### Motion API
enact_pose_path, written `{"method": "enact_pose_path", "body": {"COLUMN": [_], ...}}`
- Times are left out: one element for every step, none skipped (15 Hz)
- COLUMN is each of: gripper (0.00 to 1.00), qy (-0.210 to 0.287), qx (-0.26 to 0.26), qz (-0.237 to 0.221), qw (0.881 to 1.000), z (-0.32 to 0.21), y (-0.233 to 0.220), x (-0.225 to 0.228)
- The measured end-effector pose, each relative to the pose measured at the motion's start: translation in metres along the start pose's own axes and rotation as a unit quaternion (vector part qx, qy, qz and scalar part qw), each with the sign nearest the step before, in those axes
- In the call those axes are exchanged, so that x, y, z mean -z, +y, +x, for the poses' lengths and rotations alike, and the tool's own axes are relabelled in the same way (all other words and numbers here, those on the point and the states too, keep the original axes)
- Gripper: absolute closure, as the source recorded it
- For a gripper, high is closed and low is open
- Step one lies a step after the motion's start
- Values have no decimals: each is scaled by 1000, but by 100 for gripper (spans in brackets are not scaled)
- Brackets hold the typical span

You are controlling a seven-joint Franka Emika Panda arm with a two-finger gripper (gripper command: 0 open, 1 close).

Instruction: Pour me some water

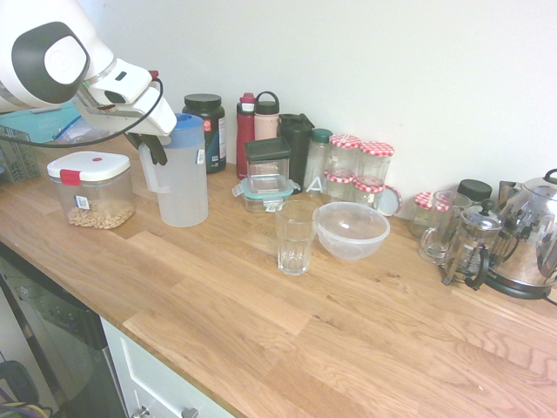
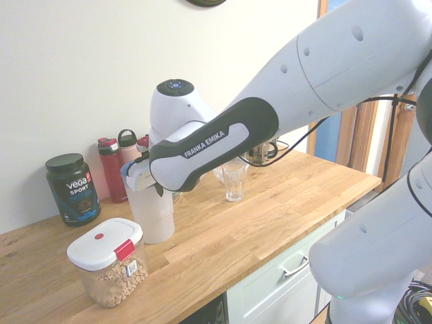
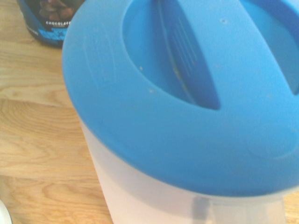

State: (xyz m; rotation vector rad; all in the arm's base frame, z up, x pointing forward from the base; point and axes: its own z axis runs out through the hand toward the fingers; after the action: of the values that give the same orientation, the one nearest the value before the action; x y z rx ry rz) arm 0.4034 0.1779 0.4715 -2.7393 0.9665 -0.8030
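A translucent water pitcher [image 1: 184, 178] with a blue lid stands upright on the wooden counter, left of centre. Its lid fills the wrist view, where the pitcher [image 3: 187, 93] is seen from close above. My gripper [image 1: 153, 150] is at the pitcher's handle on its left side, with the dark fingers shut on that handle. In the second exterior view the arm covers the top of the pitcher [image 2: 154, 212]. An empty clear drinking glass [image 1: 294, 237] stands on the counter to the pitcher's right, about a hand's width away, and the glass [image 2: 234, 180] also shows behind the arm.
A lidded cereal container [image 1: 91, 190] sits just left of the pitcher. A clear plastic bowl [image 1: 351, 230] stands right of the glass. Bottles, a black tub [image 1: 207, 131] and jars line the wall. A French press [image 1: 470, 248] and a kettle [image 1: 531, 244] stand far right.
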Motion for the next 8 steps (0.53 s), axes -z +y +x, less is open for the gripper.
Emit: {"method": "enact_pose_path", "body": {"gripper": [0,0,0,0,0,0,0,0], "qy": [-1,-1,-1,-1,-2,-2,-2,-4], "qx": [-1,-2,-2,-2,-2,-2,-2,-1], "qz": [0,0,1,2,3,6,9,10], "qw": [1000,1000,1000,1000,1000,1000,1000,1000], "z": [1,4,6,7,7,9,10,10], "y": [-1,-1,-1,-1,-1,-2,-3,-3], "x": [-1,-1,0,1,3,5,7,9]}}
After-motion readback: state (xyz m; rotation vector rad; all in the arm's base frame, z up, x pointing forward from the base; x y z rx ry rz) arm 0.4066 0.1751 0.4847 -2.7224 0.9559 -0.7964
